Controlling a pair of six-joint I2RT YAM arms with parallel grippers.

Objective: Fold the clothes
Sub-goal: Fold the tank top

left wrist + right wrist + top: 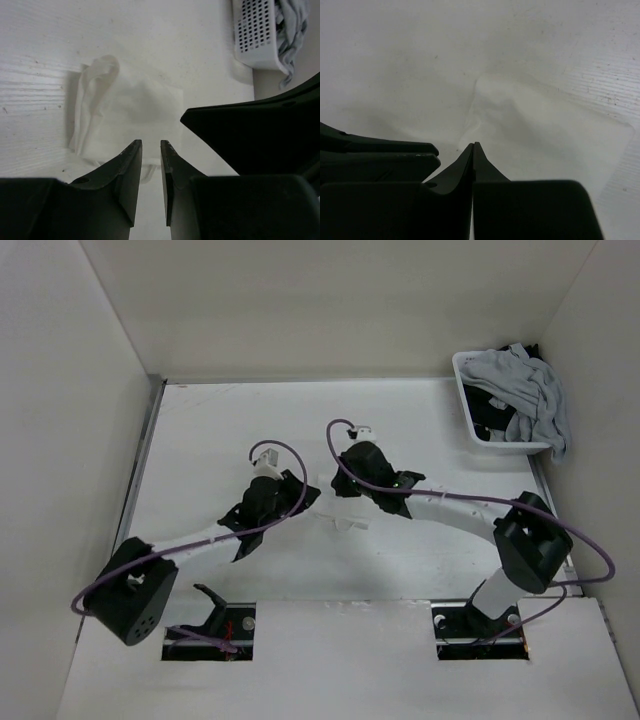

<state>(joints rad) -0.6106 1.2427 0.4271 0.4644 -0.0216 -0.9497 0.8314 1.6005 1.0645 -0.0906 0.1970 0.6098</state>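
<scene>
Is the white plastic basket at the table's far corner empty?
No, light grey garments fill the white plastic basket and hang over its rim.

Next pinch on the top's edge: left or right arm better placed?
Probably left. Left gripper has its jaws parted, with the top's near edge at its tips. Right gripper is shut, so it would need to reopen first.

Robot lab rig: plain white walls (330, 300) box in table (420, 570) w/ 2 bolted arms (195, 540).
</scene>
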